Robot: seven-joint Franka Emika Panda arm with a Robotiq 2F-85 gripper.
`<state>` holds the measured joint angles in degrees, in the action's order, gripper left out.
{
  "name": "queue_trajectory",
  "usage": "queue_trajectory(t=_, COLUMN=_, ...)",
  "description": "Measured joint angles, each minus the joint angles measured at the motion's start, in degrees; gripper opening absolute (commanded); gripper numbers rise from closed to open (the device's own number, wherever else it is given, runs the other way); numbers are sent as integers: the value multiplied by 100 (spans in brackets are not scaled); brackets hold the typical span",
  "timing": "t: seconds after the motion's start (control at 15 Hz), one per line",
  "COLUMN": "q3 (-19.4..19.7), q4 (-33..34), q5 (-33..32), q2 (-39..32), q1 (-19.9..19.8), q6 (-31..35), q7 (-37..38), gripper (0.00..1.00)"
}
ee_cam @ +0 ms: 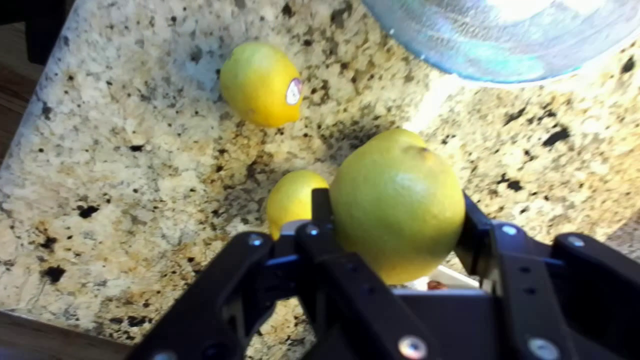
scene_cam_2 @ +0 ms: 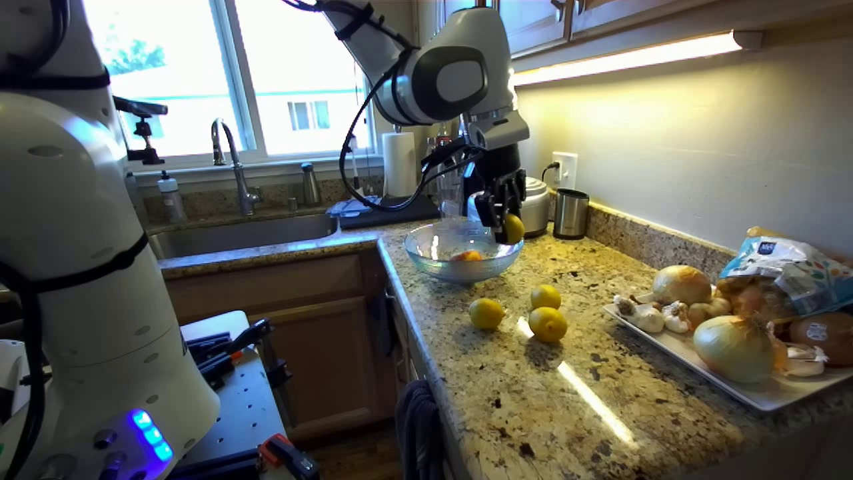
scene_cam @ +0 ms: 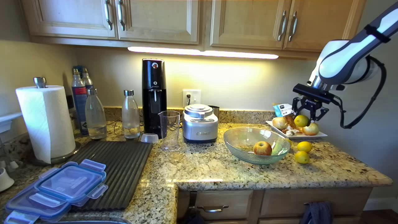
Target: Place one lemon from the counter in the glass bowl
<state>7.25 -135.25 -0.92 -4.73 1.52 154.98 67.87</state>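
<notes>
The carry is judged in hand: one lemon (scene_cam: 301, 120) is gripped by the claw (ee_cam: 396, 214), jaws parted by its width, above the counter (scene_cam: 205, 168), nearer the glass bowl than the free end edge, set back from the front edge. The lemon should next be brought over the bowl, lowered and released beside the apple (scene_cam: 262, 148).

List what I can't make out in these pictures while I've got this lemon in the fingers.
Wrist view: much of the glass bowl is cut off by the top and right edges.
Wrist view: one counter lemon is partly hidden by the fingers.
Wrist view: the print on the sticker is too small and blurred to read.
In an exterior view: the held lemon is partly hidden by the fingers.
</notes>
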Motion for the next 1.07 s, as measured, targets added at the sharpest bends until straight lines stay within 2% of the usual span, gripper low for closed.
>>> queue_trajectory(t=0.47, q3=-817, q4=256, q5=-135, q2=-138, q1=357, q6=103, q7=-221, gripper=33)
queue_trajectory(t=0.8, q3=-1029, q4=713, q5=-227, q2=-908, q1=642, q6=500, q7=-627, gripper=33)
queue_trajectory(t=1.07, q3=-1194, q4=1101, q5=-39, q2=-1524, q1=801, q6=669, q7=-1215, gripper=33)
